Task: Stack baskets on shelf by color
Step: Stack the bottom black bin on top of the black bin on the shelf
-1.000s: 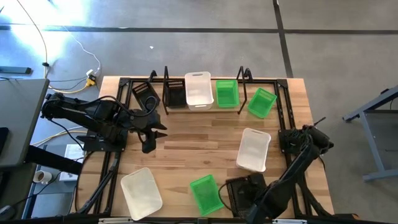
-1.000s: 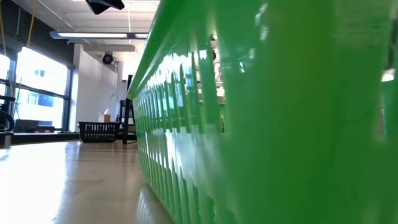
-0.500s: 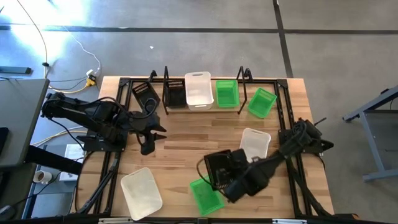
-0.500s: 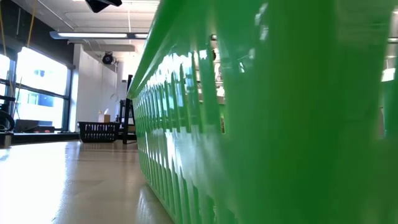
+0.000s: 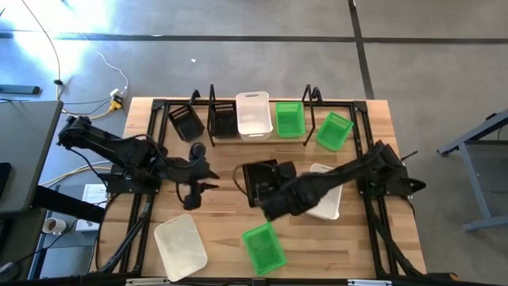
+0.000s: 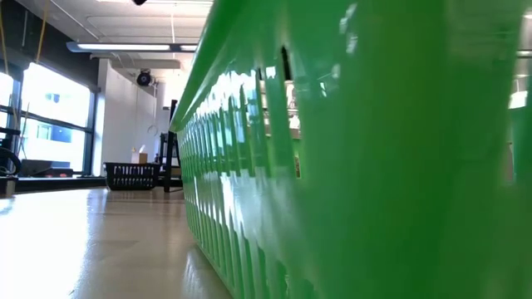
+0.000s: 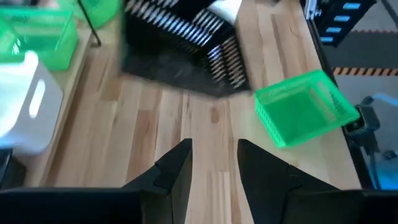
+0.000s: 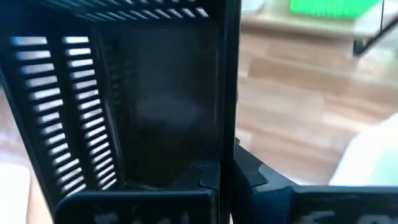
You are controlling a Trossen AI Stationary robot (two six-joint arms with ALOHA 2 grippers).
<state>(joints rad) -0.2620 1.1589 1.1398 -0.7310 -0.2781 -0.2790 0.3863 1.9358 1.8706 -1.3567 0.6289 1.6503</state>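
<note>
In the high view my right gripper is over the table's middle, shut on a black basket. My left gripper is open just left of it and points at it; the left wrist view shows that basket blurred ahead of the open gripper. The shelf stands at the far edge with a black, a white and a green basket on it. A green basket's wall fills the low view. My right gripper pinches one side wall of the black basket at its rim, one finger inside the basket and one outside. The fingers come down at a steep slant from the table's right. The basket is tilted and seems lifted clear of the wood.
Loose on the table are a black basket left of the shelf, a tilted green one right of it, a white one partly under the right arm, and a white and a green one near the front edge.
My right gripper has carried the black basket from the table's near right corner to the middle, moving left and toward the far edge. My left gripper has shifted a little toward the table's front edge and stayed open. The other baskets have kept their places.
</note>
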